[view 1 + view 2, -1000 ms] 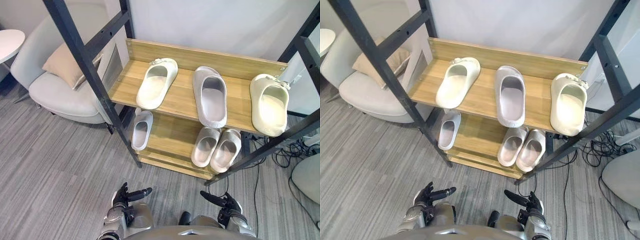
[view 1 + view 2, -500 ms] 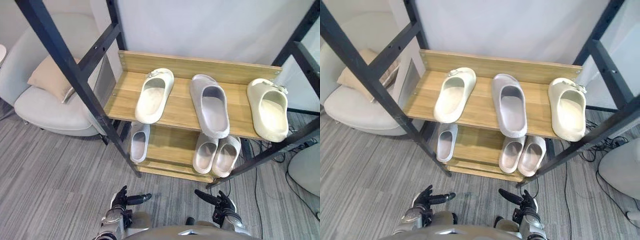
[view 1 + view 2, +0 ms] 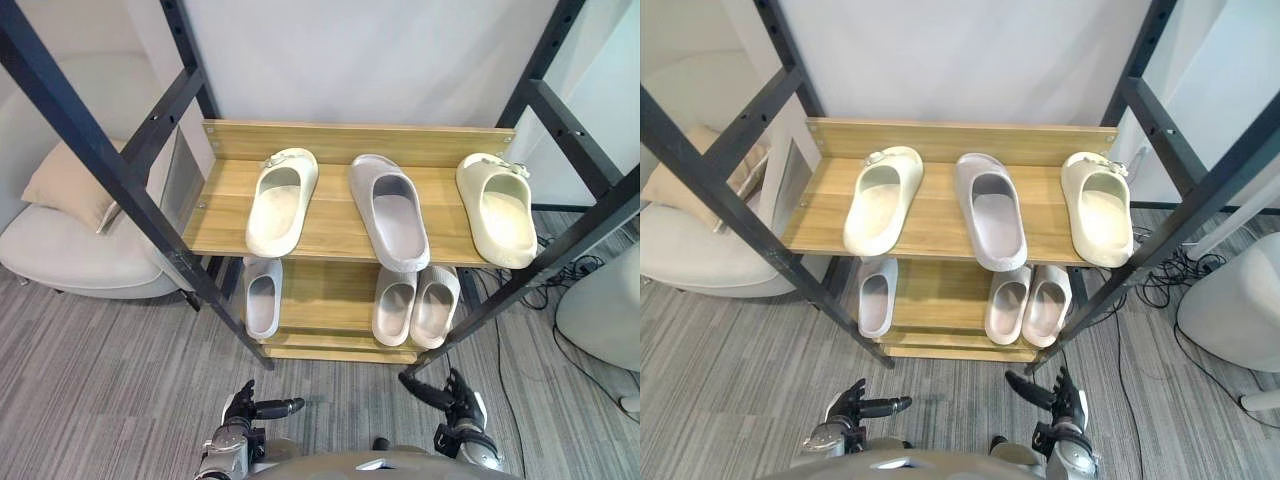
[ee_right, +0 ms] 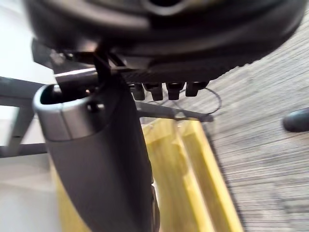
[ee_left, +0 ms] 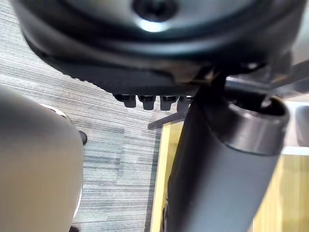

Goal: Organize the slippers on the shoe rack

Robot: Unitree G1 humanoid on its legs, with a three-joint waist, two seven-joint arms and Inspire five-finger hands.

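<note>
A wooden shoe rack [image 3: 330,232] with black metal posts stands ahead of me. Its upper shelf carries a cream slipper [image 3: 280,200] at the left, a grey slipper [image 3: 390,210] in the middle and a second cream slipper [image 3: 497,207] at the right. On the lower shelf lies one pale grey slipper [image 3: 262,296] at the left and a pair [image 3: 414,305] side by side at the right. My left hand [image 3: 248,410] and right hand [image 3: 455,400] hang low over the carpet in front of the rack, both open and empty.
A light armchair [image 3: 60,260] with a beige cushion [image 3: 60,185] stands left of the rack. Slanted black frame bars [image 3: 110,170] cross in front of the shelves on both sides. Cables [image 3: 570,290] and a white rounded object [image 3: 600,310] lie at the right.
The whole picture has shifted, so the camera moved and the rack now sits more centred. The slippers keep their places and both hands stay low and open.
</note>
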